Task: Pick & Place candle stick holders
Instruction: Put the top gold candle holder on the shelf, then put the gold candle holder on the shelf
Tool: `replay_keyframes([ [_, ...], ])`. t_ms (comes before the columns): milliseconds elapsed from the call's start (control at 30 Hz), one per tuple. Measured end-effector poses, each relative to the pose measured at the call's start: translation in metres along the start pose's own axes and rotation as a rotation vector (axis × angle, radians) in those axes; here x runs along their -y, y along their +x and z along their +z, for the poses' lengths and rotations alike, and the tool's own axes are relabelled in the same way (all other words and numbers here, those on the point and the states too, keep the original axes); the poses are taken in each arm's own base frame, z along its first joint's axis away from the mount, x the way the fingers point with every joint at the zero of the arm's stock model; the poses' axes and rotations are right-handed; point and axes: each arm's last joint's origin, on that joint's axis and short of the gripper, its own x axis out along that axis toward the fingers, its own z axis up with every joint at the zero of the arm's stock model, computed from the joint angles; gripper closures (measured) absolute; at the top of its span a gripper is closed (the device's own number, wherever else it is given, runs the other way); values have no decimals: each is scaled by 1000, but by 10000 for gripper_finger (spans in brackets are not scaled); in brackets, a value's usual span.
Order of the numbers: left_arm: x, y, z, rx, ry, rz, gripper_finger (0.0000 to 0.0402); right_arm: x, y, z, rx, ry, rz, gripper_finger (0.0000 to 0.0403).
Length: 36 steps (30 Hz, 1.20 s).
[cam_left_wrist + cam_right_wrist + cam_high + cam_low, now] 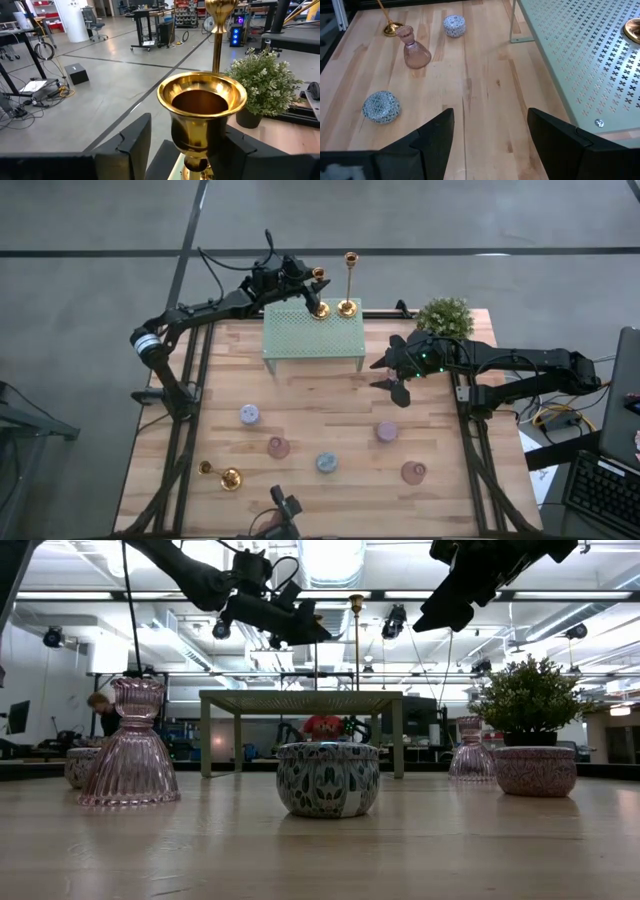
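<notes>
i'm seeing three shiny gold candlesticks, each a thin stem on a round flared base with a small cup on top. two are standing upright, stems vertical, on the back edge of the pale green perforated metal stand (312, 338): the tall candlestick (349, 283) and, just beside it, the short candlestick (319, 292). the third candlestick (221, 474) is lying on its side at the near left of the wooden table (330, 405), its stem running left from the base.

my left gripper (304, 283) is sitting around the short candlestick's cup (202, 117); the wrist view is showing one dark finger on each side of the polished bowl, with a gap on the left, so i'm reading it as open and not gripping.

my right gripper (398, 388) is hovering over the table right of the stand, fingers spread wide and holding nothing.

a ribbed pink glass vase (130, 745), patterned ceramic tins (328, 778) and a leafy potted plant (444, 317) are sharing the table.
</notes>
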Motion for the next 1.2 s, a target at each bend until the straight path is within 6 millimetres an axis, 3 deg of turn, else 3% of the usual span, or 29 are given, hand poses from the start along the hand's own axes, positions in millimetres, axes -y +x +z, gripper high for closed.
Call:
replay_keyframes([
  [233,0,0,-1,-4,-5,-1,221,0,0,0,0,0,0,158],
  [700,4,0,0,-19,-20,-13,142,0,0,0,-2,1,0,158],
  [1200,7,-31,10,-193,0,0,142,0,0,0,-3,1,0,158],
])
